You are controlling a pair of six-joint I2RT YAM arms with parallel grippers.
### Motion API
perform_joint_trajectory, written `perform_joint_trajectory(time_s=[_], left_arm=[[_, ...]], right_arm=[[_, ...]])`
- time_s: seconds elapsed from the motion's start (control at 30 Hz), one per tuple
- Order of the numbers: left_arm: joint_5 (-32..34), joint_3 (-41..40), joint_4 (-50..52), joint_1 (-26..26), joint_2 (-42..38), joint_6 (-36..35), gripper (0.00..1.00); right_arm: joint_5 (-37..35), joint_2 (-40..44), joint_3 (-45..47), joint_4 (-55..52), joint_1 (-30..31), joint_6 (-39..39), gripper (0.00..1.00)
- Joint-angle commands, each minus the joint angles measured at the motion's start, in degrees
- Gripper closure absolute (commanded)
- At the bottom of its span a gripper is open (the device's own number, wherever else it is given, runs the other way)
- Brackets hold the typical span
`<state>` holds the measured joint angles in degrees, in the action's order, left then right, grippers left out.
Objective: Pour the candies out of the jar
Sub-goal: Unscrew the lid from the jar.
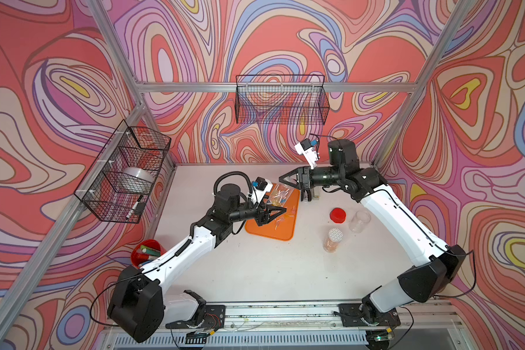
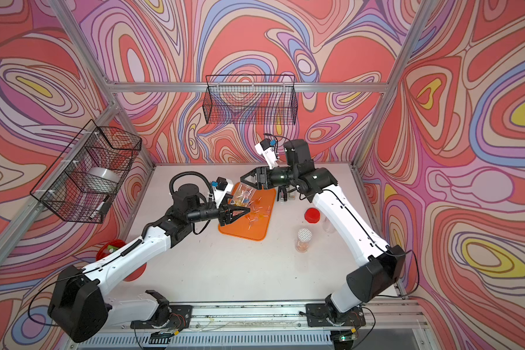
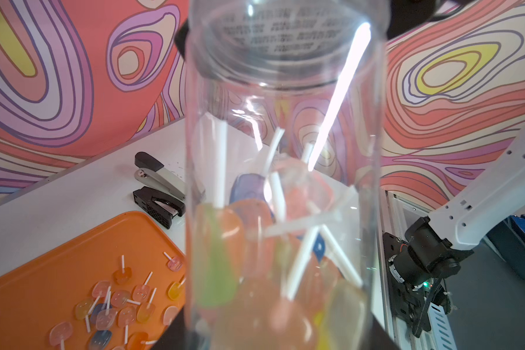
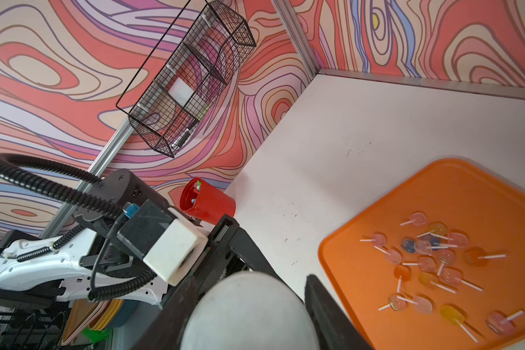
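Left gripper (image 1: 278, 210): clamped on the near end of a clear jar (image 1: 281, 194); black fingers on either side of it in the left wrist view.
Right gripper (image 1: 285, 179): pinching that jar's far end; a whitish round end sits between its fingers in the right wrist view.
Jar pose: off the table between both grippers, over the far part of the orange tray (image 4: 482, 197); tilted, exact angle unclear.
Candies (image 3: 255, 236): orange, yellow and blue with white sticks, bunched inside the jar at the left-gripper end.
Jar far end: printed whitish surface seen through the wall; cannot tell if open or sealed.
Red cup (image 1: 147, 253): nearest item, at the left table edge by the left arm, markers inside.
White-topped jar (image 1: 334, 239): upright, patterned top, orange contents, right of the tray and apart from it.
Red lid (image 1: 337, 215): flat on the table, just beyond the white-topped jar.
Empty jar (image 1: 359, 221): clear, upright, just beside the red lid; looks empty.
Loose candies (image 4: 431, 260): lying on the tray, mostly one cluster, a few strays.
Stapler (image 3: 158, 177): on the table by the tray's far corner, beside a black hand tool (image 3: 159, 206).
Side basket (image 1: 125, 172): wire, on the left wall, holds a tape roll (image 1: 138, 178) and a marker (image 1: 137, 207).
Back basket (image 1: 281, 100): wire, on the far wall.
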<state>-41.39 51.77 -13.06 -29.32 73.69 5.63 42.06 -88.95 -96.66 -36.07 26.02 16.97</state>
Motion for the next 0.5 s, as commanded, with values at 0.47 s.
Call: perform_joint_trajectory(time_s=[0.47], left_arm=[[1.4, 1.9, -2.8, 0.6, 0.1, 2.8, 1.0]], right_arm=[[-2.3, 2.7, 2.3, 2.8, -0.6, -2.7, 0.46]])
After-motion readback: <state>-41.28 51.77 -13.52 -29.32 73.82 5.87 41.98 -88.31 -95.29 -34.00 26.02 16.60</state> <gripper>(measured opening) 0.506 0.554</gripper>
